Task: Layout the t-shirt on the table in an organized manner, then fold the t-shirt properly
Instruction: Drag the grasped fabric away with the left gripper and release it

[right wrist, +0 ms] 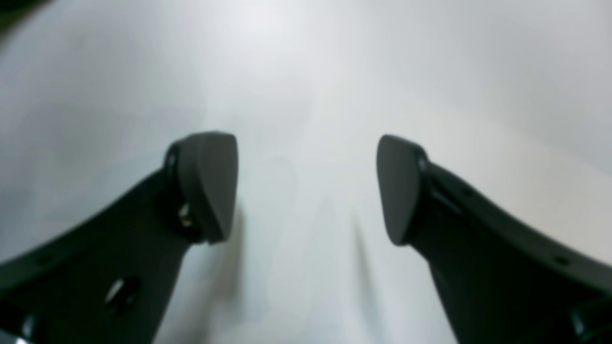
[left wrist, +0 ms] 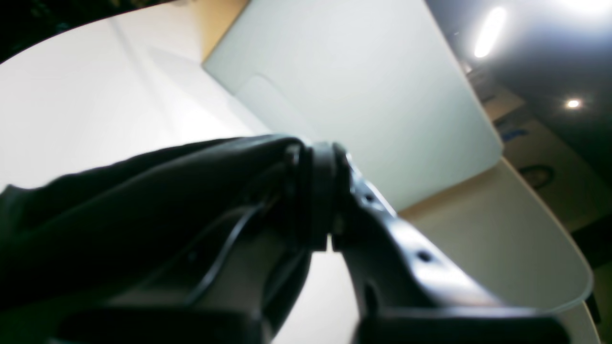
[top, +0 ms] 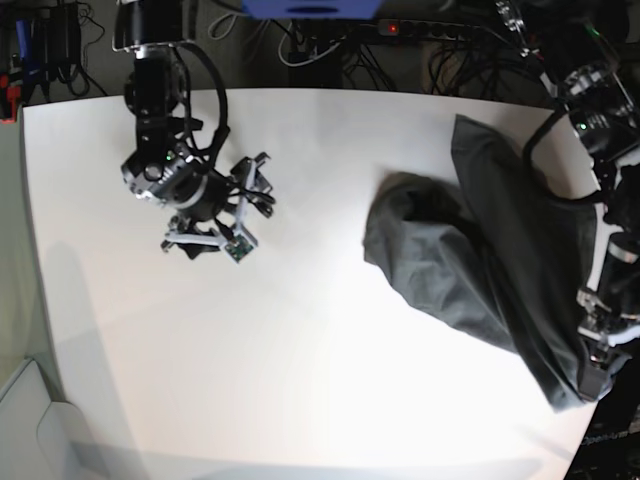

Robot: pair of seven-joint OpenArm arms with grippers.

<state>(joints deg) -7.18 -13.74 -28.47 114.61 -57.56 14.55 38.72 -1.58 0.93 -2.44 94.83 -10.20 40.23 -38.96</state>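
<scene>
The dark charcoal t-shirt (top: 470, 270) lies bunched and crumpled on the right part of the white table (top: 300, 380), one strip reaching toward the back edge. My left gripper (top: 596, 378) is at the table's front right corner, shut on the shirt's hem. In the left wrist view its fingertips (left wrist: 330, 191) pinch dark fabric (left wrist: 119, 215), which drapes off to the left. My right gripper (top: 212, 243) hovers over bare table at the left, far from the shirt. In the right wrist view its jaws (right wrist: 306, 191) stand wide open with only the white tabletop (right wrist: 306, 71) between them.
Cables and a power strip (top: 400, 28) run behind the table's far edge. A pale grey panel (top: 30, 420) sits off the front left corner. The table's right edge (top: 625, 300) runs close to my left arm.
</scene>
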